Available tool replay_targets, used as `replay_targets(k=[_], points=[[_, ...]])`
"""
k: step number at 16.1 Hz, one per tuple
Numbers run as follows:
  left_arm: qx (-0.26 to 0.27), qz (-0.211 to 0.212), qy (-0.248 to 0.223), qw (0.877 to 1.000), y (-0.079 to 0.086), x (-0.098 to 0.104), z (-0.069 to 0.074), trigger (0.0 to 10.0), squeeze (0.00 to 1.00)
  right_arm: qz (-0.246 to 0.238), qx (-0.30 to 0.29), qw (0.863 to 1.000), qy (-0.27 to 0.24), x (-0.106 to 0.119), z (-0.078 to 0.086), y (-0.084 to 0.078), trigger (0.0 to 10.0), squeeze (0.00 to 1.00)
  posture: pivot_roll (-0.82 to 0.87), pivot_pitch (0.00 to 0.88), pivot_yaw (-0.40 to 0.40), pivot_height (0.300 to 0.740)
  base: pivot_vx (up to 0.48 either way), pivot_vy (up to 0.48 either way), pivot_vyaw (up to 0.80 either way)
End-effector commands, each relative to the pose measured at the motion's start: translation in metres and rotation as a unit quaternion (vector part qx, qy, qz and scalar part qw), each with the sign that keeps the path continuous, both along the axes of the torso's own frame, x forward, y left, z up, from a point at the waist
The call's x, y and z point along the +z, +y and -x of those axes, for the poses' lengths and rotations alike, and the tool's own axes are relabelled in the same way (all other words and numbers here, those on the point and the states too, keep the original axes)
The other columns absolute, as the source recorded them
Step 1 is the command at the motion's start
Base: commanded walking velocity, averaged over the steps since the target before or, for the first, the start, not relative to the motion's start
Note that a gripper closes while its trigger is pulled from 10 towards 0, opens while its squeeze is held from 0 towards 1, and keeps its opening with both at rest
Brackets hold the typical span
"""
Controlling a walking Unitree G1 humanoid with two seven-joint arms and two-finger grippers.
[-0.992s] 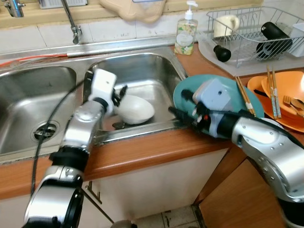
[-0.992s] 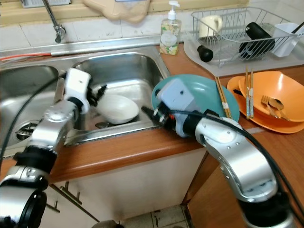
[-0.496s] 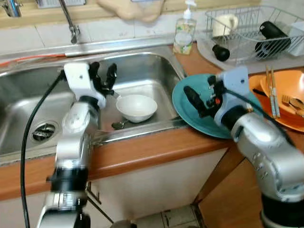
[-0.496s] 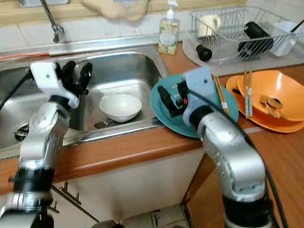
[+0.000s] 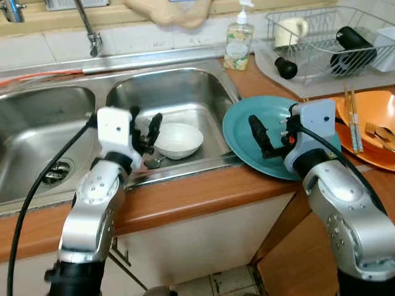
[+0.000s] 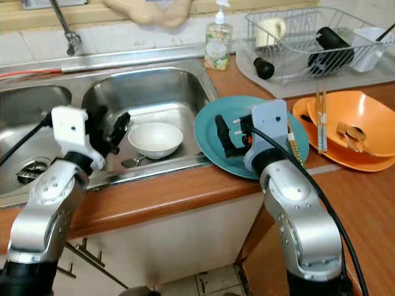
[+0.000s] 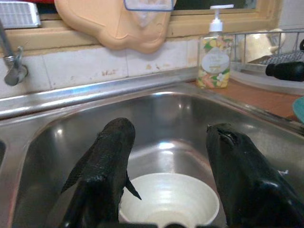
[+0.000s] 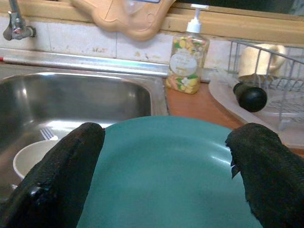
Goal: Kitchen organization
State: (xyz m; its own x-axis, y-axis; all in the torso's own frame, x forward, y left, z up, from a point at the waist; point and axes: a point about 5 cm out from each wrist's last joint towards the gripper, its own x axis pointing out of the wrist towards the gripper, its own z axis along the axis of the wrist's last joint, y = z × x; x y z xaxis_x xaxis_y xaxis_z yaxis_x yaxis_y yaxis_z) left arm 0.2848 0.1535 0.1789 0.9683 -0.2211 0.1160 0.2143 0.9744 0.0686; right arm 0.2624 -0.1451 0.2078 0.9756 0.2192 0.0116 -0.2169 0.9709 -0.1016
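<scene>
Left eye view: the left tool (image 5: pixel 147 126) is held over the right basin of the sink (image 5: pixel 185 83), fingers spread apart, just beside a white bowl (image 5: pixel 178 139) that rests on the basin floor. A piece of cutlery (image 5: pixel 151 163) is seen lying beside the bowl.

Right eye view: the right tool (image 6: pixel 229 137) is held above a teal plate (image 6: pixel 213 132) lying on the counter (image 6: pixel 185 188) at the sink's edge, fingers apart, nothing gripped. Orange dishes (image 6: pixel 361 120) with chopsticks (image 6: pixel 321 117) and a spoon are stacked further right; a drying rack (image 6: pixel 308 37) with a cup and dark items, and a soap bottle (image 6: pixel 217 43), are set at the back.

Left wrist view: both black fingers (image 7: pixel 102 166) are spread, with the bowl between and beyond them; contact cannot be told.

Right wrist view: the plate is framed by the open fingers (image 8: pixel 66 161), untouched.

Progress: judged early. Bowl, plate and orange dishes are all unplaced; nothing is held. Grasping and moving remain.
</scene>
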Motion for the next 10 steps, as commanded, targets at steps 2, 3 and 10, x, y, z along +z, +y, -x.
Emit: replay_targets(k=[2,3,10], points=[[0.003,0.001,0.001,1.0,-0.004,0.002,0.003,10.0,0.0,-0.034,-0.001,0.999,-0.012,-0.001,0.004,0.005,10.0,1.0,-0.04,0.0,0.064,0.74,0.0,0.0,0.0],[0.003,0.002,0.002,1.0,-0.005,0.002,0.003,10.0,0.0,-0.045,0.001,0.999,-0.014,-0.001,0.005,0.005,10.0,1.0,-0.03,0.0,0.065,0.74,0.0,0.0,0.0],[-0.008,0.021,0.024,0.999,-0.014,0.0,0.005,10.0,0.0,-0.052,-0.011,0.998,-0.036,0.003,0.009,0.004,10.0,1.0,-0.05,0.0,0.077,0.74,0.0,0.0,0.0]])
